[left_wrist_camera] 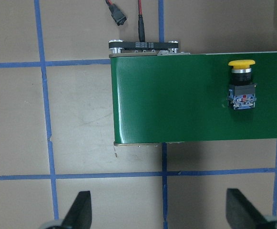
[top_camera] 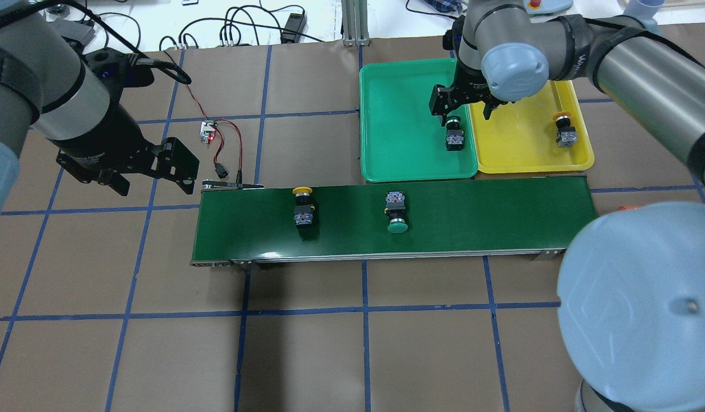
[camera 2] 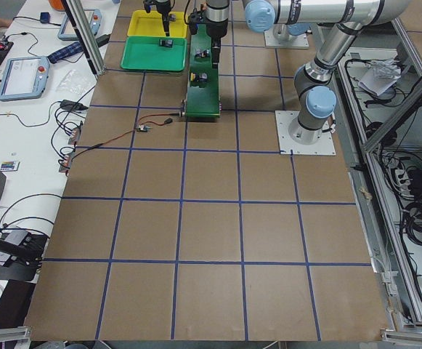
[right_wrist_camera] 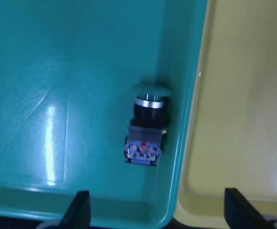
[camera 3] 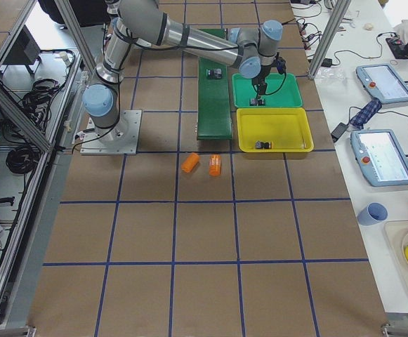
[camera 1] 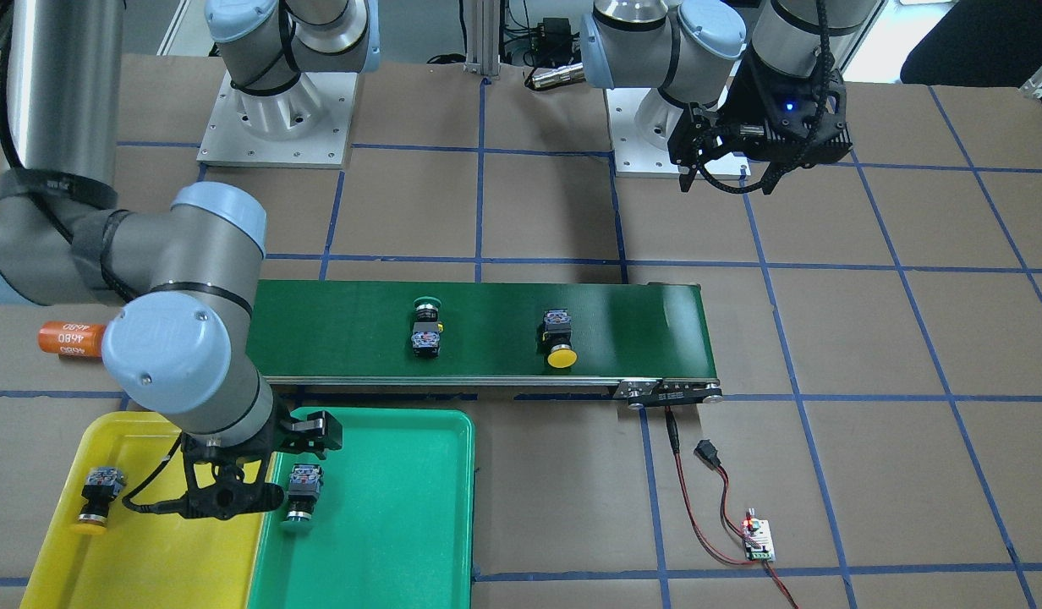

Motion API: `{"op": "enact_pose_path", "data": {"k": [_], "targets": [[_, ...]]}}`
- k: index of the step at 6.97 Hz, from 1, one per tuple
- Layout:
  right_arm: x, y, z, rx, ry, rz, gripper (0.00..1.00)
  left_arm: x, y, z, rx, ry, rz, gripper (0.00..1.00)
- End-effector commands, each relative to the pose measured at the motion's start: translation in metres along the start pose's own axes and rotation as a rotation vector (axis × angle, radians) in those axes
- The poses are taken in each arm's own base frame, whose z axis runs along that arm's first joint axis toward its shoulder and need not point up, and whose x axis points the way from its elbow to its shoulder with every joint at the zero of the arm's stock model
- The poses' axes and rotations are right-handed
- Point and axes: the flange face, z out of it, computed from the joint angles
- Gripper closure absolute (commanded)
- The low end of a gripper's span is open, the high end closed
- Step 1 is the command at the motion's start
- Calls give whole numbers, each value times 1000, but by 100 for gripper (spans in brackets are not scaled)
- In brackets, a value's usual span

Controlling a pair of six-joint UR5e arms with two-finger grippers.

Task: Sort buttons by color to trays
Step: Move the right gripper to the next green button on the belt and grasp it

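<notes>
Sorting looked about half done at this moment. The right end effector hung over the green tray, close to its right wall, with the jaws wide apart and nothing between them. Directly below it a green button lay on its side on the tray floor, just beside that wall, with the cap pointing to the far side. From the open jaws above a lying button I judge that this one was already delivered, because its color matches the tray. The yellow tray stood just beside the green one on the right. A yellow button lay on its side in the right part of it, for the same reason.

Two buttons were not yet sorted. Both lay on the belt, on the near side of the trays. The second yellow button was toward the left end, and the second green button was near the middle. They were well apart, so each could probably be taken without disturbing the other.

The left end effector hovered above the table just beyond the left end of the belt, with the jaws wide open and empty. I think it was parked there because the trays are on the right arm's side.
</notes>
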Motion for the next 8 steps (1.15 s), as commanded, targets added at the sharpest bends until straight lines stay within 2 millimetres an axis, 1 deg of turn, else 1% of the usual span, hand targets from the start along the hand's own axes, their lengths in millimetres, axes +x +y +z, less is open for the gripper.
{"op": "enact_pose_path", "data": {"k": [1, 2, 3, 4, 5, 6, 7, 8], "targets": [[6, 62, -45, 24, -4, -15, 0, 1, 1, -1, 11, -1, 2, 0], [1, 99, -41, 0, -8, -11, 0, 1, 0, -2, 14, -1, 2, 0], [-7, 138, -23, -30, -17, 3, 0, 1, 0, -2, 14, -1, 2, 0], [-15, 153, -14, -8, -16, 93, 0, 1, 0, -2, 14, -1, 2, 0], [-46, 157, -10, -12, -65, 118, 0, 1, 0, -2, 13, -3, 2, 0], [-74, 163, 2, -41, -89, 154, 0, 1, 0, -2, 14, -1, 2, 0], [-95, 163, 13, -38, -90, 143, 0, 0, -10, 2, 16, 0, -5, 0], [-101, 161, 22, -39, -87, 130, 1, 1, -10, 0, 27, 10, -10, 0]]}}
